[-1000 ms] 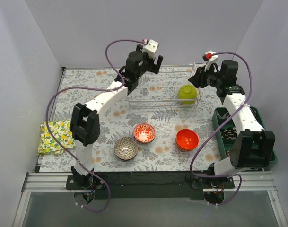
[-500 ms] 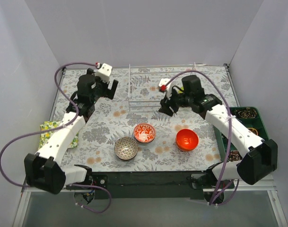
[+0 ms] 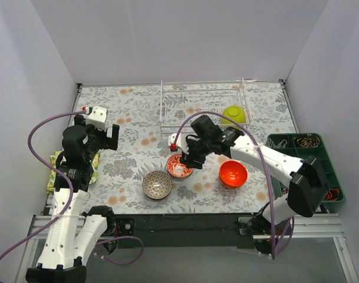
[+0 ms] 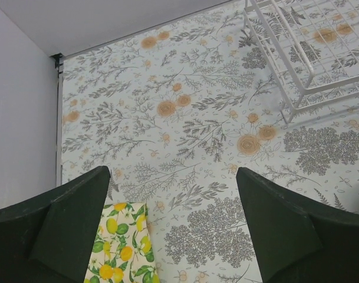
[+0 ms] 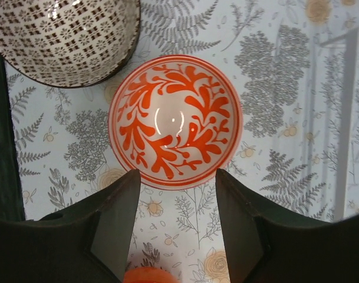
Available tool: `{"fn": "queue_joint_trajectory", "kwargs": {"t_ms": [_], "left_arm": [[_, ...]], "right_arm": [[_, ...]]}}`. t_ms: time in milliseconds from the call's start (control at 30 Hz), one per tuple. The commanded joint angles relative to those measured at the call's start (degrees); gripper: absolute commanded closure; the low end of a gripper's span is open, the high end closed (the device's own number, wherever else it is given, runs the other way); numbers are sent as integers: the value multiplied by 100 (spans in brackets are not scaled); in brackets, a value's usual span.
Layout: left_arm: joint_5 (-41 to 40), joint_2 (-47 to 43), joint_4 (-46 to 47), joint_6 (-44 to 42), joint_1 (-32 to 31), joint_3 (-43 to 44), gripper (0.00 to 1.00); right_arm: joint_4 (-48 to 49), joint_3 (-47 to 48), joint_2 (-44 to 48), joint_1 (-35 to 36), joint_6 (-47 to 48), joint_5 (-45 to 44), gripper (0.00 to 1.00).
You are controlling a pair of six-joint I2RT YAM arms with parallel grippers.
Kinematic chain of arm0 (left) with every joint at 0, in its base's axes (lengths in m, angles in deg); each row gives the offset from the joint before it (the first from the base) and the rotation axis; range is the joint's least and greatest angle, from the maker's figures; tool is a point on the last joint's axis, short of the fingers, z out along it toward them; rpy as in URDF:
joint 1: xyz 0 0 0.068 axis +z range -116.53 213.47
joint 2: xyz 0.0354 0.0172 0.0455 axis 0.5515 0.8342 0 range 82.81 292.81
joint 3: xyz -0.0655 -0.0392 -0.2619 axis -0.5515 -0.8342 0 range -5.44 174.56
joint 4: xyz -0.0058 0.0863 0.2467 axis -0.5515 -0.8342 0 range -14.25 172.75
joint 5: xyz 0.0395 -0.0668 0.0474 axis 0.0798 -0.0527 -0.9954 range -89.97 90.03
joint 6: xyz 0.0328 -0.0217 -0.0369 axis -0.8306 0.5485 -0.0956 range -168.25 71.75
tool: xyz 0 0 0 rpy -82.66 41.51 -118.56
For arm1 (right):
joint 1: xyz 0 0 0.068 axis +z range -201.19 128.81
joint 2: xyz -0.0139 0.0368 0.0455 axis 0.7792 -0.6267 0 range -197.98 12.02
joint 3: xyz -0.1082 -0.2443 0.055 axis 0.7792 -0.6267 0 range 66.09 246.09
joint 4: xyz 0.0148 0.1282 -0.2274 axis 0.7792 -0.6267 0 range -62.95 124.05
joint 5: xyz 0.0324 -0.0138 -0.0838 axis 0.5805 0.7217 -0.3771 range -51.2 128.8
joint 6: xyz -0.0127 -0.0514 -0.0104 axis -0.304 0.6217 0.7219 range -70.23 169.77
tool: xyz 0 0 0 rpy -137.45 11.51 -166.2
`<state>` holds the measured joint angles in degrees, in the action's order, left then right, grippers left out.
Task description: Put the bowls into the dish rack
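The right gripper [image 5: 176,197] hangs with its jaws spread and nothing between them, directly over the red-and-white patterned bowl [image 5: 174,121]. That bowl sits upright on the floral tablecloth [image 5: 273,71], just beside the dark brown-and-white patterned bowl [image 5: 64,35]. To take it well, I judge, one finger should drop inside the near rim and the other outside, pinching the wall (the spread looks too narrow to straddle the whole bowl) while staying clear of the neighbour. The dish rack [image 3: 197,105] stands farther back, a lime-green bowl [image 3: 233,114] at its right end. The left gripper [image 4: 173,206], wide open and empty, hovers well apart near a lemon-print cloth [image 4: 123,247].
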<state>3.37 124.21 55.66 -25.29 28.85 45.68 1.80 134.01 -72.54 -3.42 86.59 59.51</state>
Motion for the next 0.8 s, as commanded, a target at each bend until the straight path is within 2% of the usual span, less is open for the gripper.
{"fn": "queue_joint_trajectory", "kwargs": {"t_ms": [0, 333, 767], "left_arm": [[176, 34, -262, 121, 277, 83, 10], [282, 69, -77, 296, 778, 4, 10], [422, 104, -103, 446, 884, 74, 10]], "right_arm": [[-229, 169, -280, 320, 396, 30, 38], [-256, 213, -641, 479, 431, 91, 39], [-89, 160, -870, 681, 449, 135, 45]]}}
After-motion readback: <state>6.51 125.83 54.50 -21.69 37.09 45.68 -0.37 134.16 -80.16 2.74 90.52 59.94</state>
